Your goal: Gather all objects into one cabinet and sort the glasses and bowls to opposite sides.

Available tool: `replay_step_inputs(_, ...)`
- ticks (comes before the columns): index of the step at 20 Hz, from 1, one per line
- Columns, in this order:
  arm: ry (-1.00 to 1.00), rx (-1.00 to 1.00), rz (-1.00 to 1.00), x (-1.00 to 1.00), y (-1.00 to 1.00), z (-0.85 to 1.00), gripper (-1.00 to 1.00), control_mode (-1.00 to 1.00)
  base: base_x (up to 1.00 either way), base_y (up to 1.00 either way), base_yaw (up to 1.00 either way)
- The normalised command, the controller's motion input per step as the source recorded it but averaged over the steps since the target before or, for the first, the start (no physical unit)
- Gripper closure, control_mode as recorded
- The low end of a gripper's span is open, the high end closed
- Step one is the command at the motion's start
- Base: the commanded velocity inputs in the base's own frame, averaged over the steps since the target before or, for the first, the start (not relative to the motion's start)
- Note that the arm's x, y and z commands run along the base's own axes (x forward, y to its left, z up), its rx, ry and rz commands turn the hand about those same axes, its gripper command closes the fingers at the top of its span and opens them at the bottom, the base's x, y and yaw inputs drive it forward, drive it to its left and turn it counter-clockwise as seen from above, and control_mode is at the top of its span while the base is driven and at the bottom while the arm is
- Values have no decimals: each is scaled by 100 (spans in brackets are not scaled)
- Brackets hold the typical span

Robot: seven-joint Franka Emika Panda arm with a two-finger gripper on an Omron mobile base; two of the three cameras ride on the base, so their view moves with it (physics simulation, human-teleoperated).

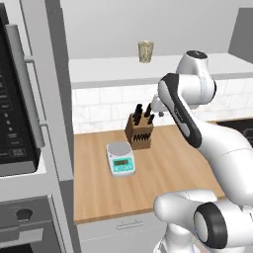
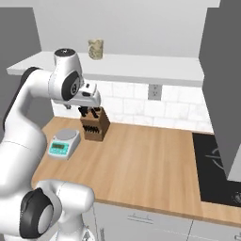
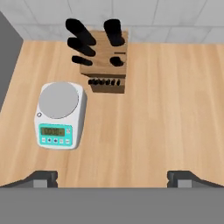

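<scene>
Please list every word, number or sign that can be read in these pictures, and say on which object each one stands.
No text can be read.
Small white kitchen scale with teal front panel: its green display shows dark digits, too blurred to read.
Black oven control panel: pale marks, too small to read.
Wooden knife block with black handles: no writing.

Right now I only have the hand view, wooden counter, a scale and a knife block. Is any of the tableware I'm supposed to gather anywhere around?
Observer: Yes, a beige speckled tumbler stands upright on the cabinet's white floor slab, above the counter.
Operator: Where is it relative to the knife block?
Observer: Almost straight above the knife block in the left base view, up on that slab.
Operator: Anything to the right of my view?
Observer: A black cooktop is set into the counter's right end.
Operator: And my gripper?
Observer: The gripper is open and holds nothing, hovering above the counter near the block.
</scene>
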Motion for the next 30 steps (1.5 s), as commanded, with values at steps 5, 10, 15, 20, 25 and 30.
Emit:
replay_step_inputs(5, 0, 0, 0, 0, 0, 0, -100, 100, 100, 0, 5)
replay_step_inputs(10, 0, 0, 0, 0, 0, 0, -100, 100, 100, 0, 4)
replay_step_inputs(15, -1, 0, 1, 28, 0, 0, -100, -100, 50, 0, 1)
replay_step_inputs(20, -11, 0, 3, 45, 0, 1, -100, -100, 0, 0, 0)
replay_step_inputs(25, -21, 0, 6, 4, 0, 10, -100, -100, 0, 0, 0)
replay_step_inputs(30, -22, -2, 4, -21, 1, 21, -100, -100, 0, 0, 0)
